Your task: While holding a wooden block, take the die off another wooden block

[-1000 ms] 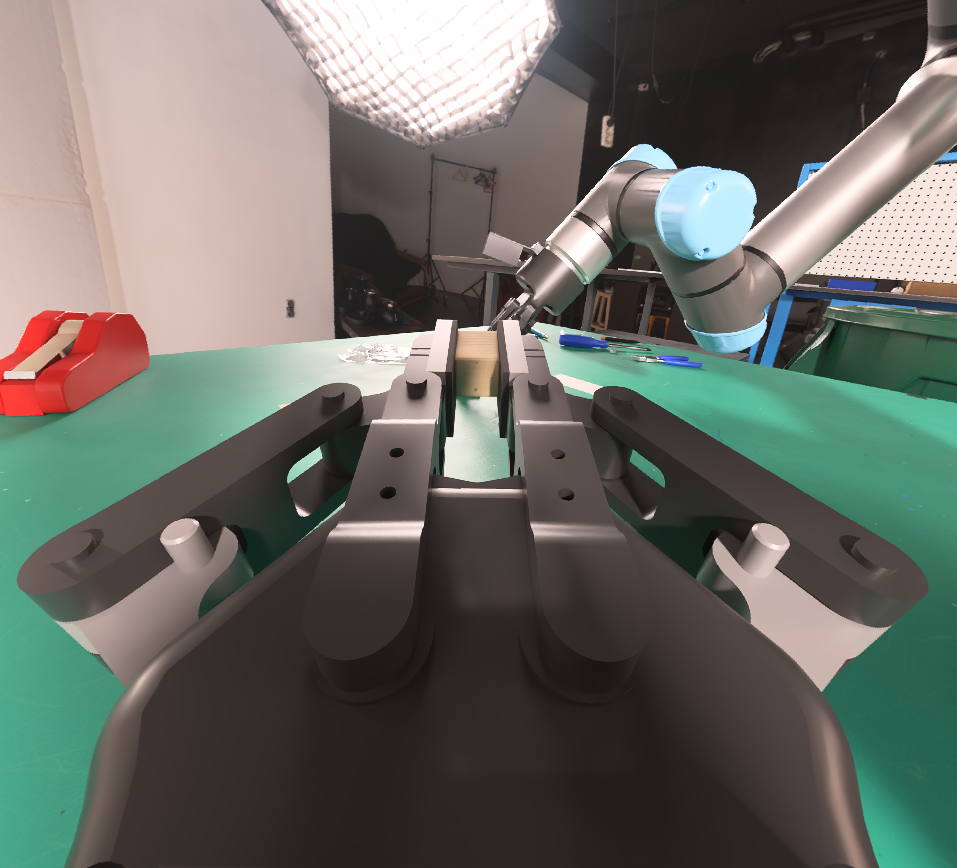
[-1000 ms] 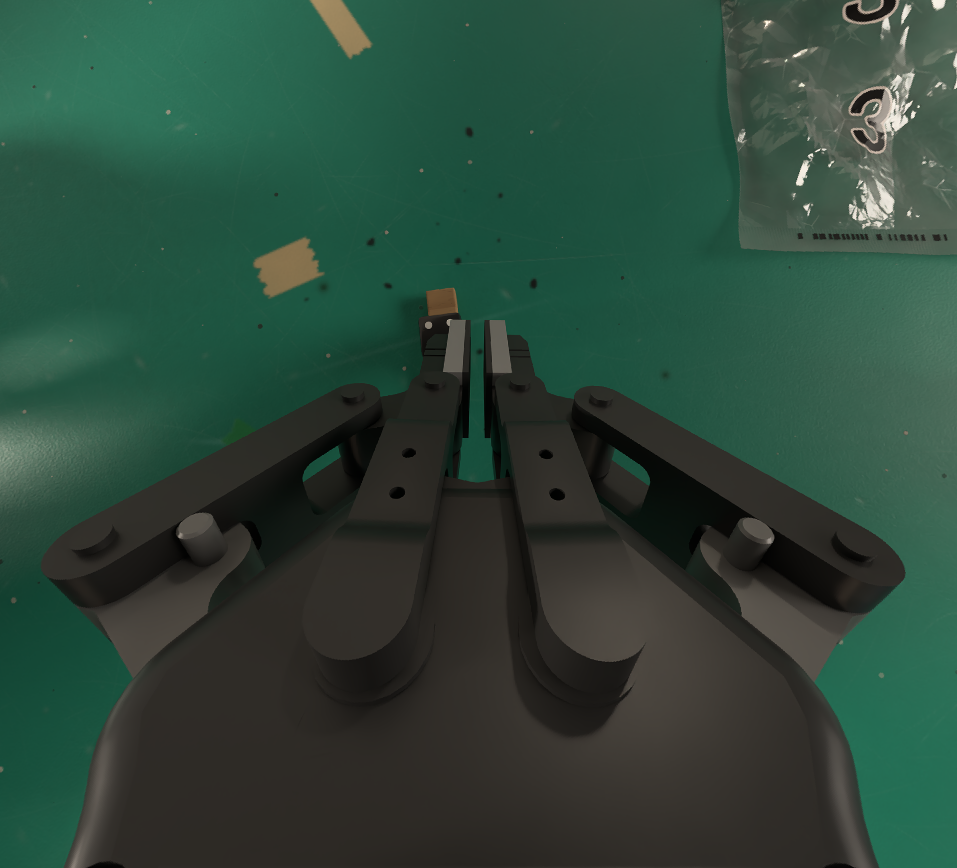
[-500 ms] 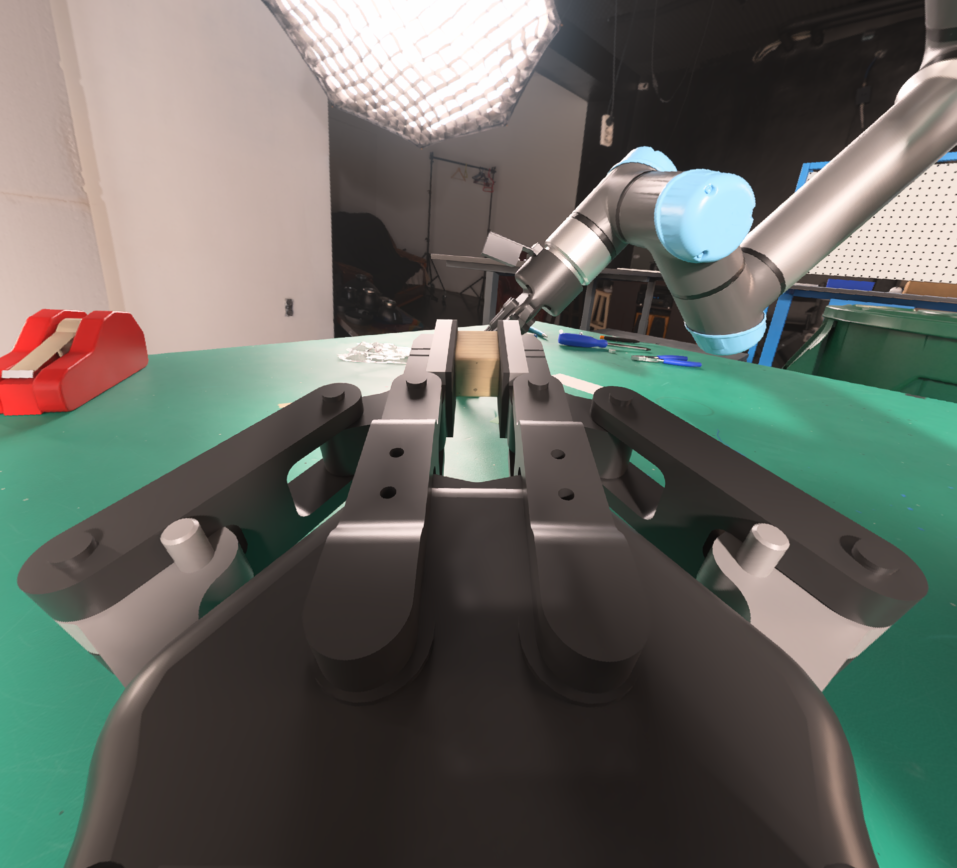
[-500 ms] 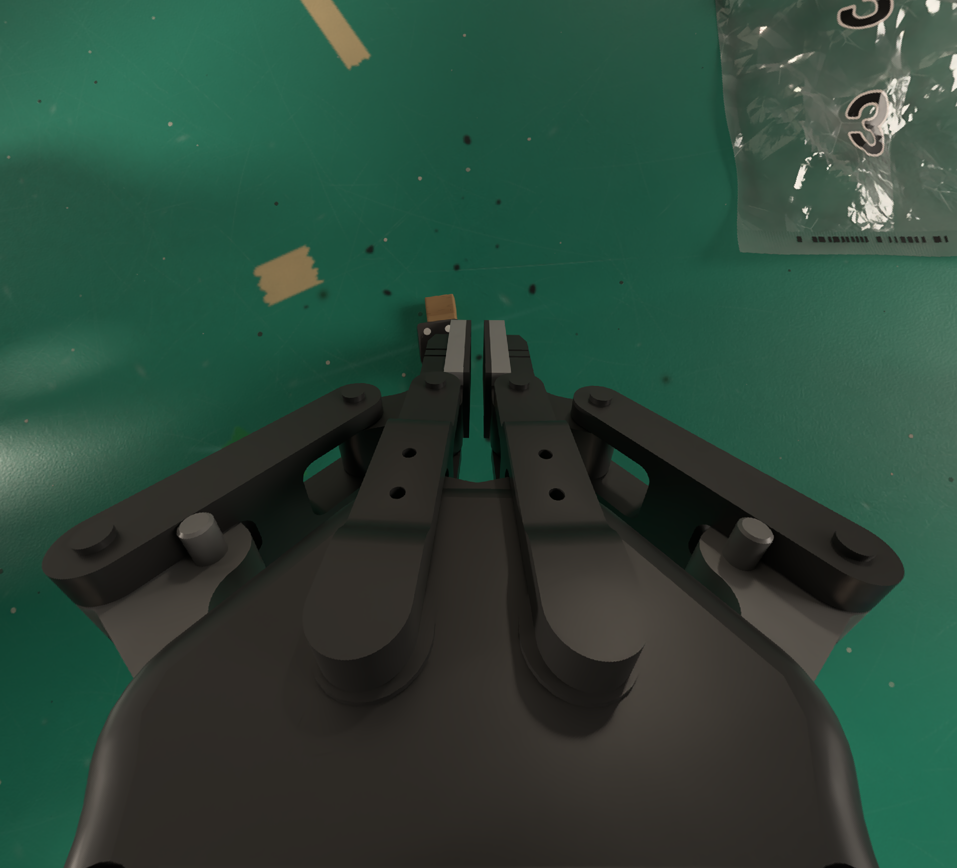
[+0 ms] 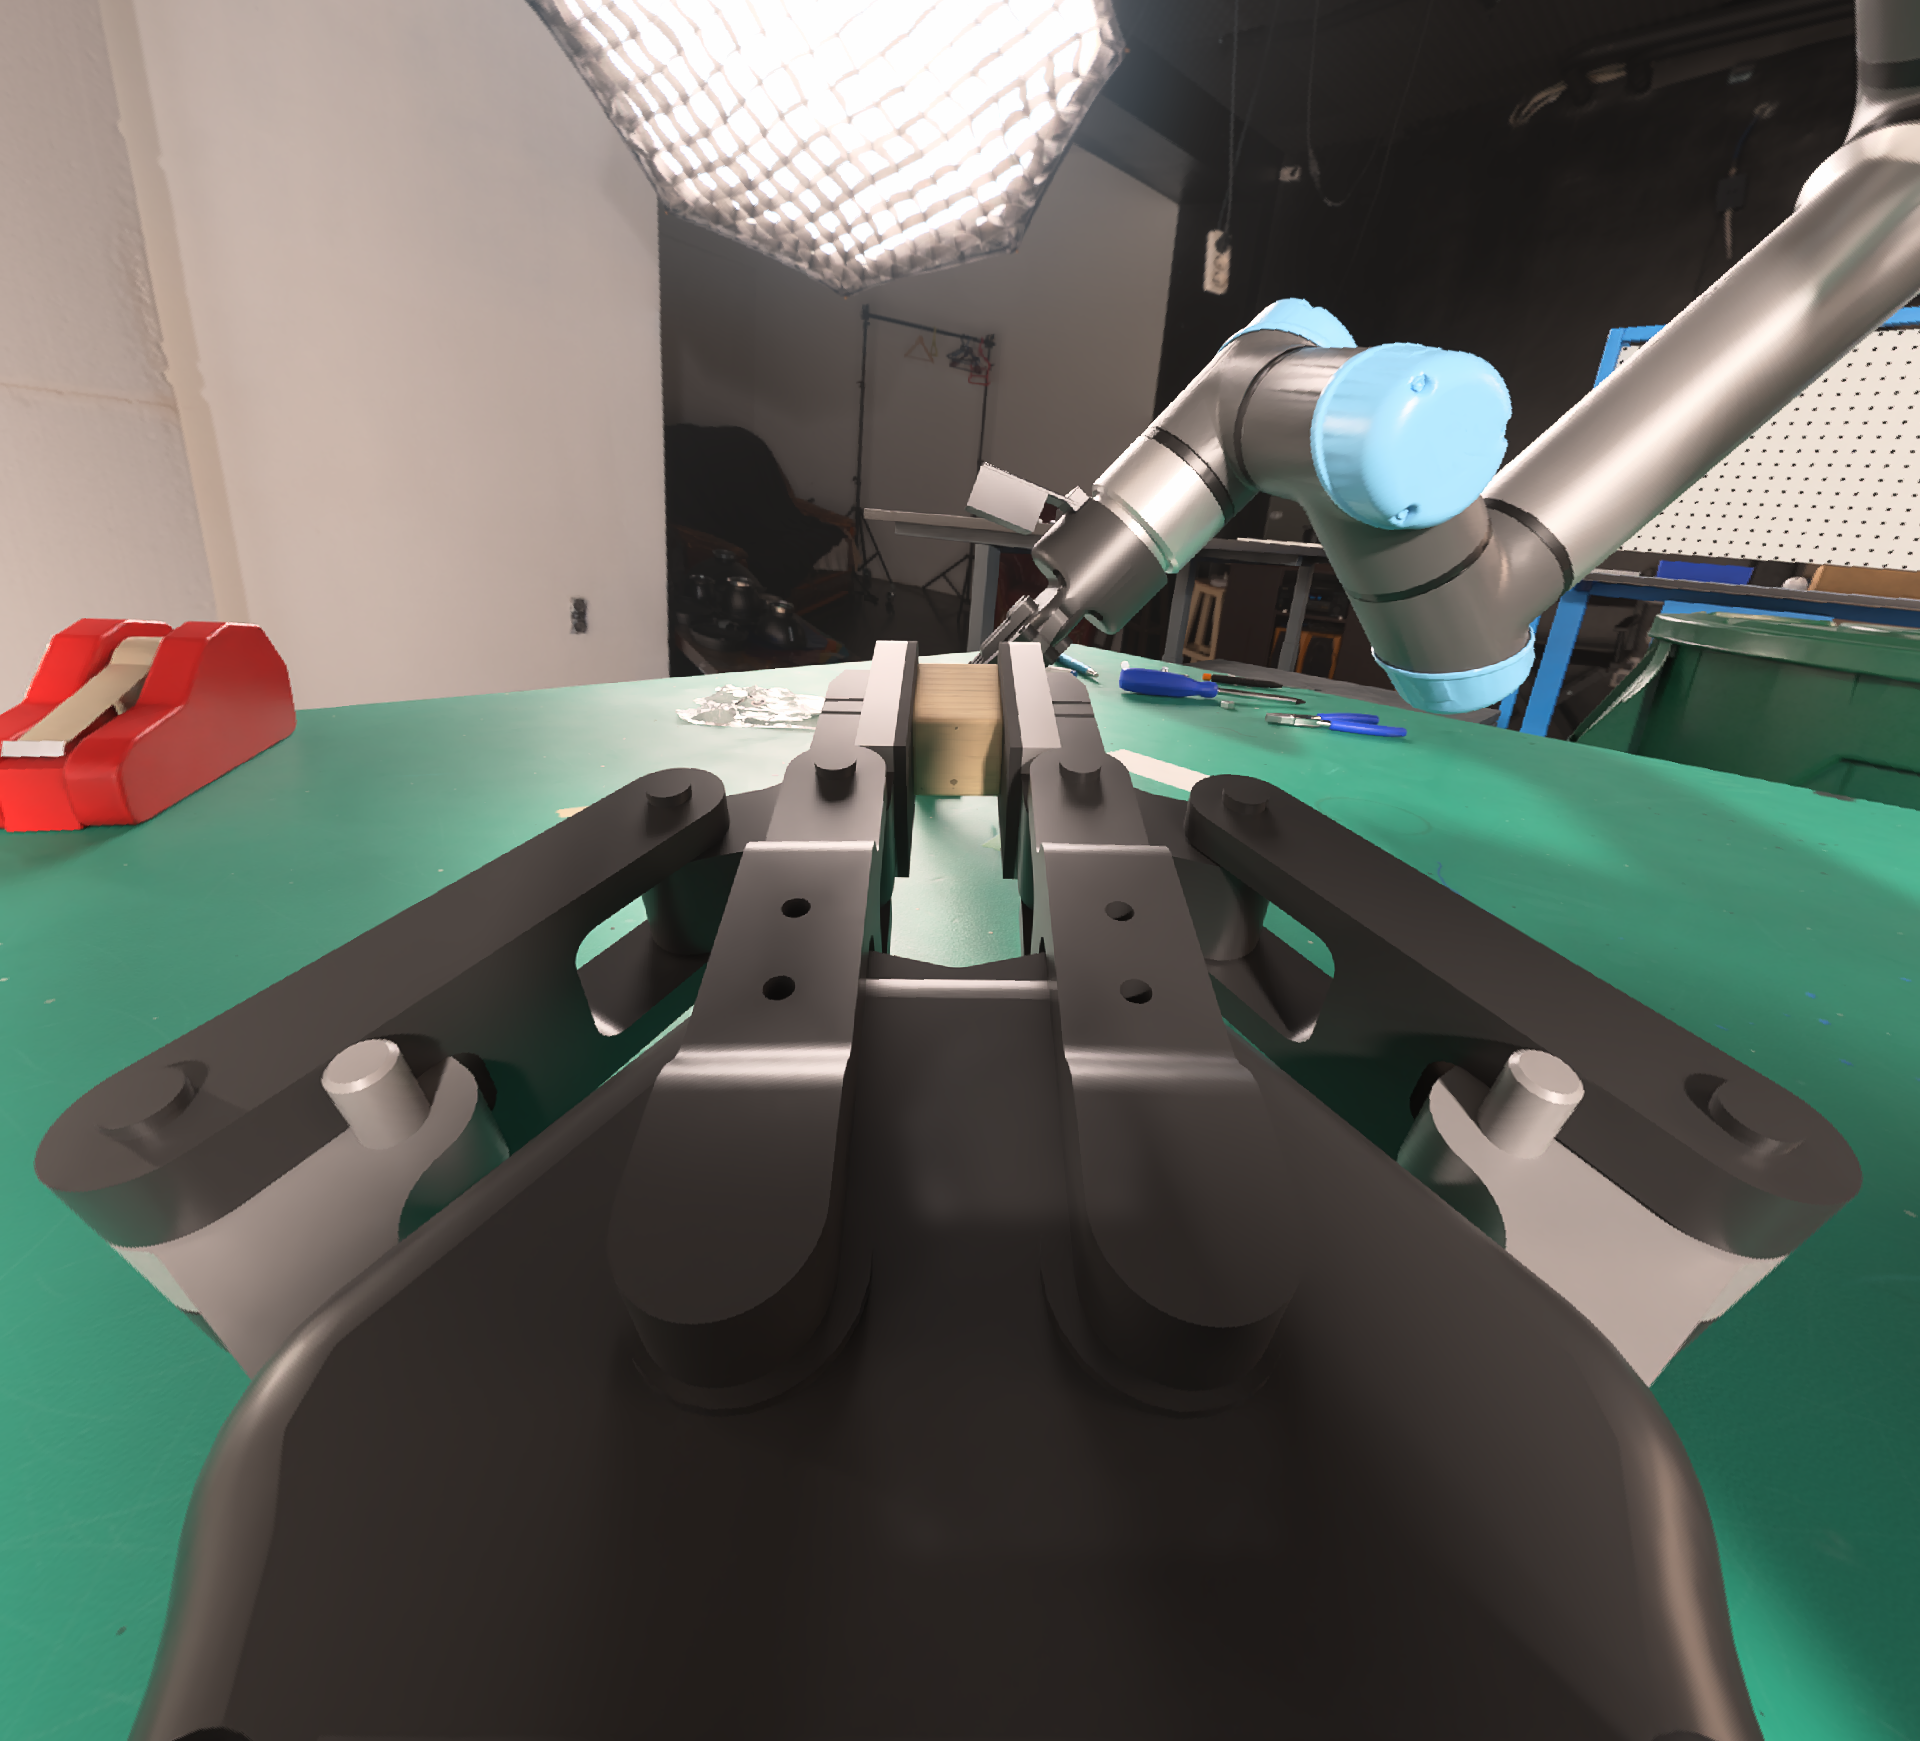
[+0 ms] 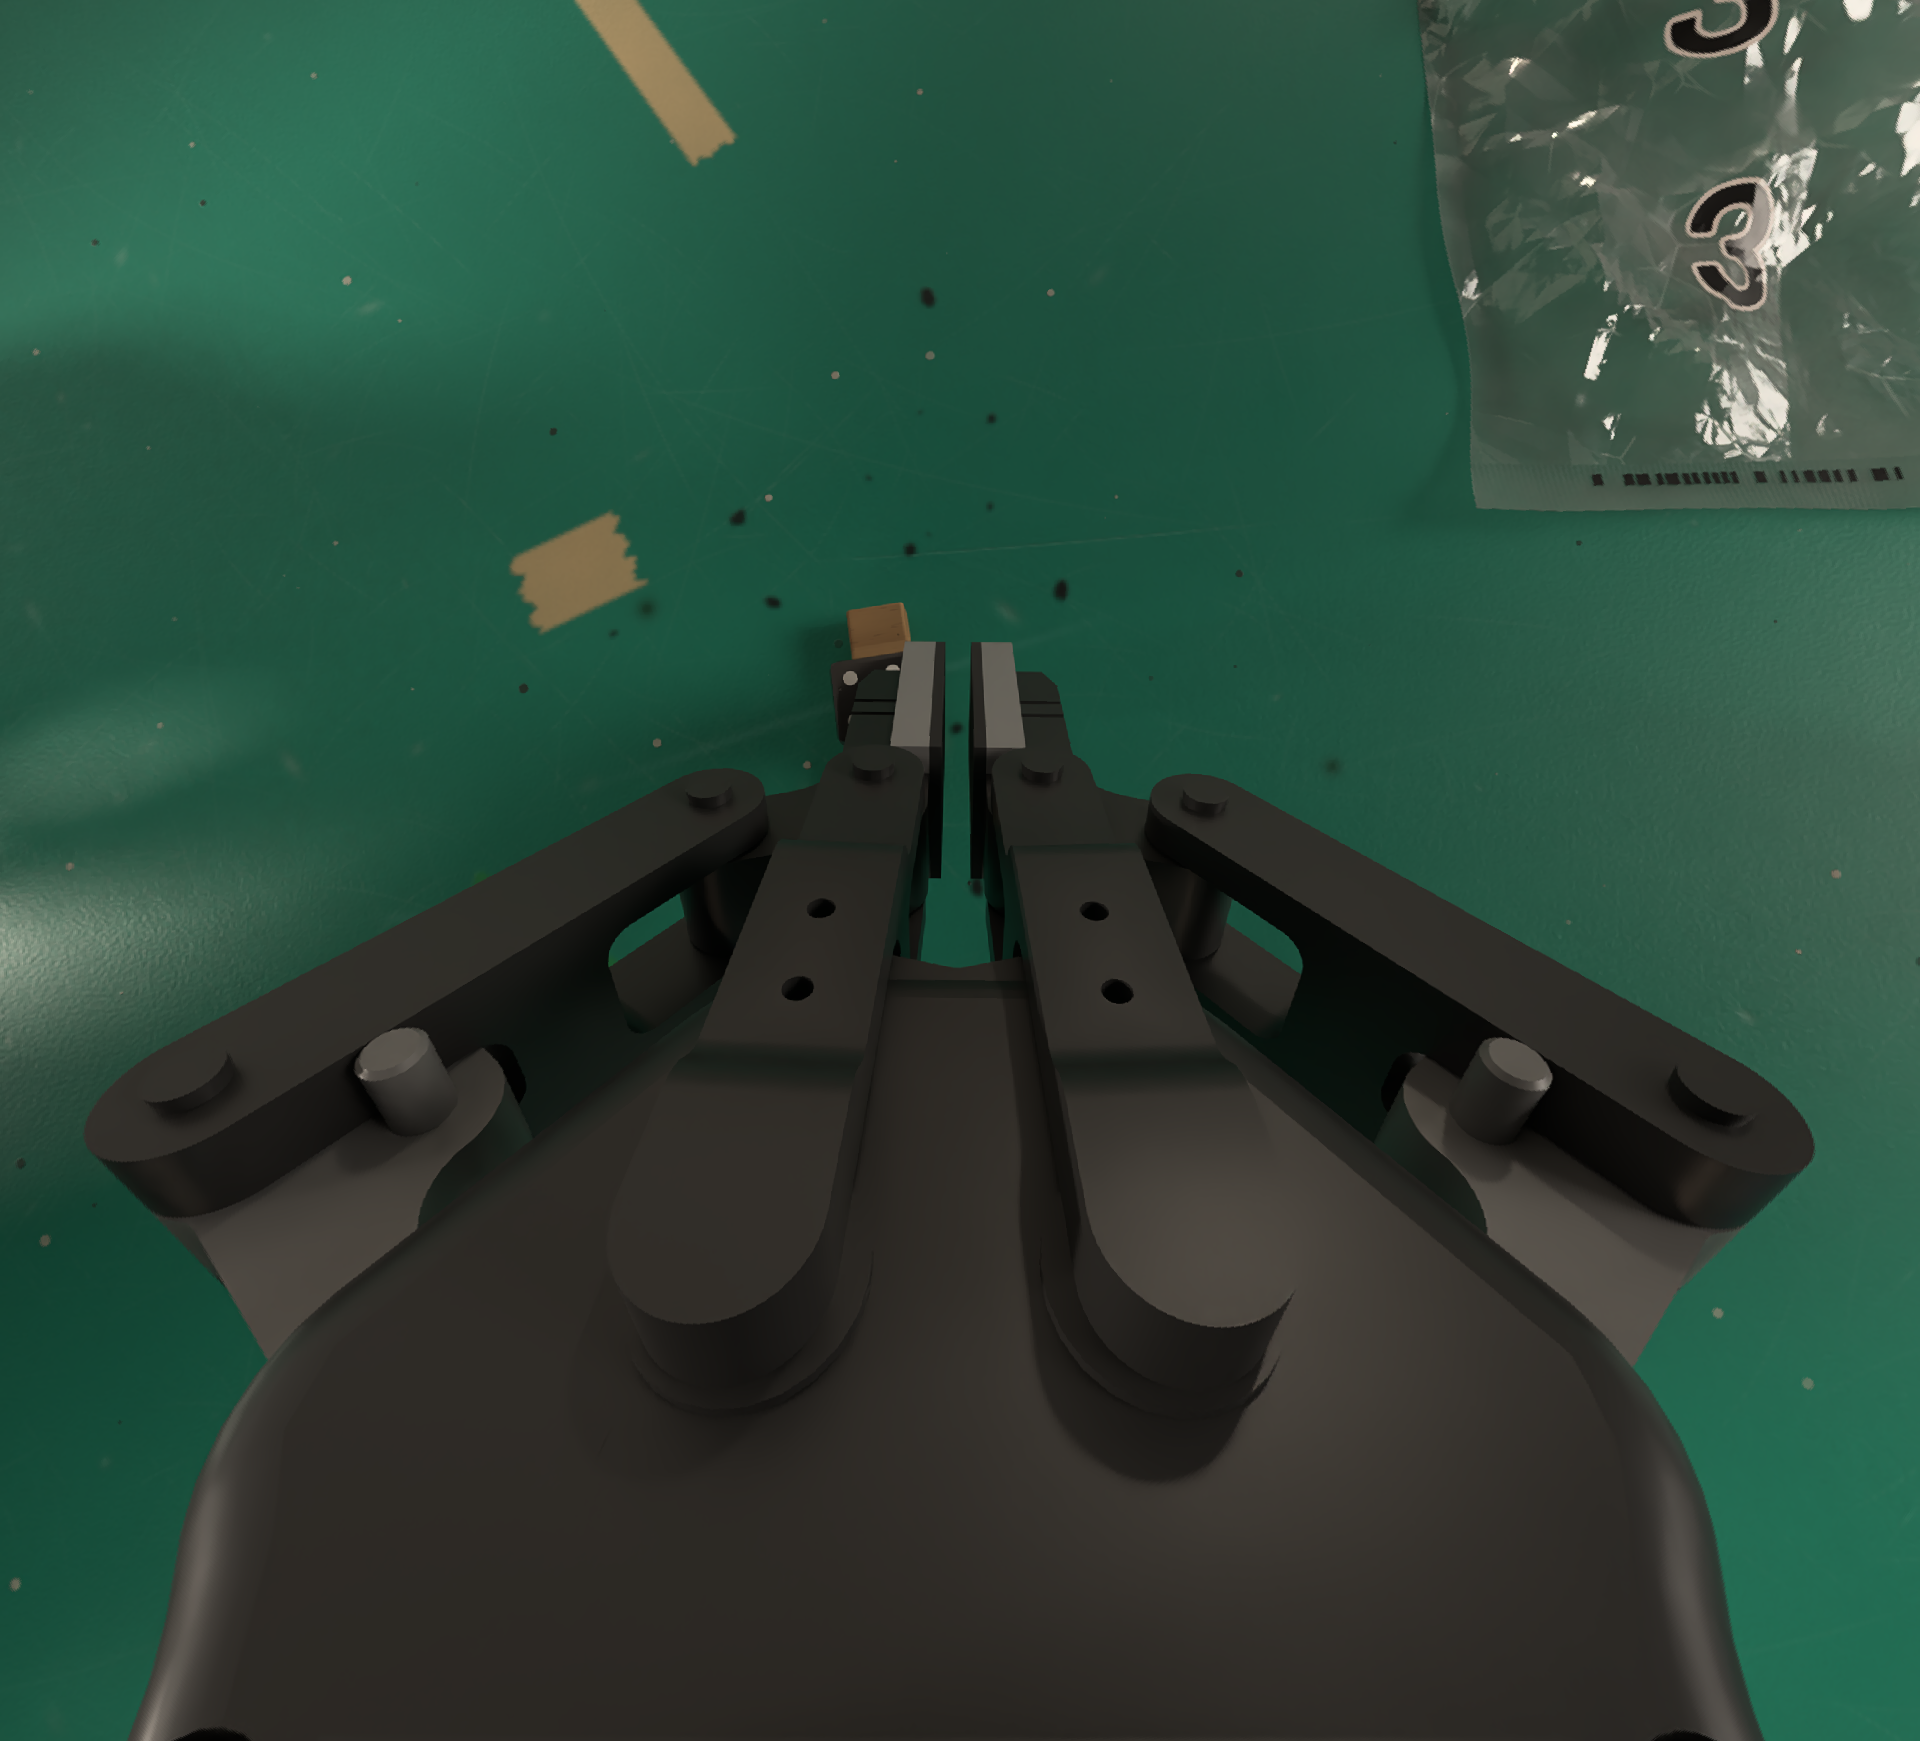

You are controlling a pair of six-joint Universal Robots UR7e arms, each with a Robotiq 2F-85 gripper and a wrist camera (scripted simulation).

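My left gripper (image 5: 957, 702) is shut on a pale wooden block (image 5: 956, 744) and holds it above the green table (image 5: 1455, 912). In the right wrist view my right gripper (image 6: 956, 692) looks down from well above the table, jaws almost together with nothing between them. A small tan wooden block (image 6: 878, 629) lies on the table just beyond its left fingertip. A black die with white pips (image 6: 854, 685) shows next to that block, partly hidden by the finger. I cannot tell whether the die rests on the block. The right arm (image 5: 1382, 455) shows in the left wrist view.
A clear plastic bag (image 6: 1683, 185) lies at the upper right of the right wrist view. Two tape strips (image 6: 642, 52) (image 6: 577, 569) stick to the table. A red tape dispenser (image 5: 135, 720) stands at the left, and blue-handled tools (image 5: 1174, 681) lie at the back.
In the right wrist view the table, block and die drift slightly down the frame, so my right gripper has shifted a little. My left gripper keeps hold of its block, almost still.
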